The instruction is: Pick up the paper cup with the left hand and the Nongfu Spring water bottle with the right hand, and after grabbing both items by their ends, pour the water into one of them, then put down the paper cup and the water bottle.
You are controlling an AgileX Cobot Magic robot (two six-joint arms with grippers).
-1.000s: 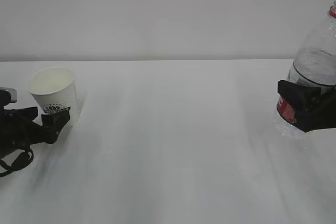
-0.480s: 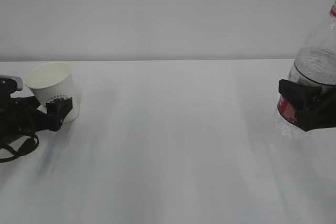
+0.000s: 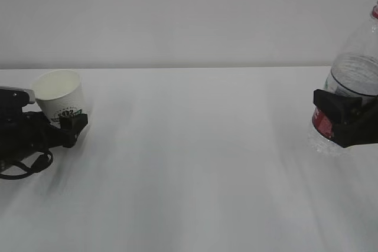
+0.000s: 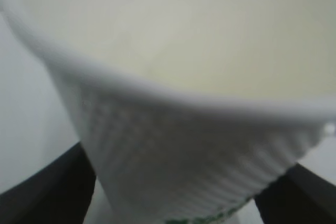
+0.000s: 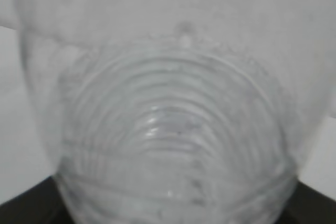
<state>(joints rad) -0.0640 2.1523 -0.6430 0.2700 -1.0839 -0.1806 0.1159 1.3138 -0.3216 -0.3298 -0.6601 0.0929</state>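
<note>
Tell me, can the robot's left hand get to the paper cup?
Yes, it looks that way. The left hand is already at the paper cup, with a black finger on each side of its lower part in the left wrist view. Nothing stands between them, and the cup looks tilted between the open fingers.

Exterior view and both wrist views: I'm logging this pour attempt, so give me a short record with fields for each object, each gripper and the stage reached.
paper cup: tilted, open mouth up, at the table's left side
left gripper: jaws around the cup's lower part, one finger on each side
water bottle: upright at the frame's right edge, partly filled, label low on its body
right gripper: closed around the bottle's lower body
table: white, bare between the two arms
stage: bottle gripped, cup not yet gripped, no pouring visible
</note>
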